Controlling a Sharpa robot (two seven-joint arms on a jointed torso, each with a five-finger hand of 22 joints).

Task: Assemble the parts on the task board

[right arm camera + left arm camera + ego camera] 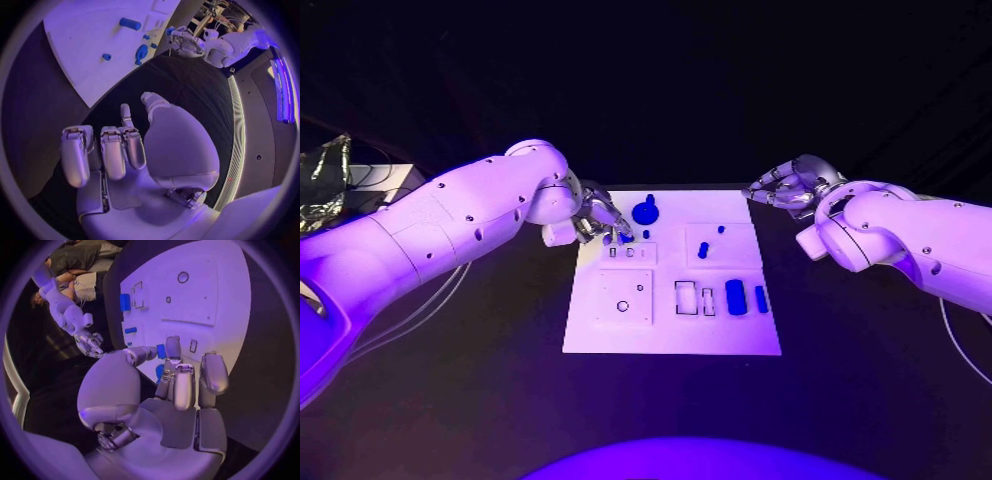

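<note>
The task board (pixel 672 335) lies flat at the tabletop's middle so both arms reach it; the left hand (pixel 600 217) hovers over its far-left corner, fingers (pixel 182 385) curled, apparently holding a small blue part; the right hand (pixel 790 186) waits off the far-right corner, fingers (pixel 112 152) bent and empty.

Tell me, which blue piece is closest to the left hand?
The small blue piece right at the left hand's fingers, over the board's far-left part. The other blue pieces lie farther off across the board.
</note>
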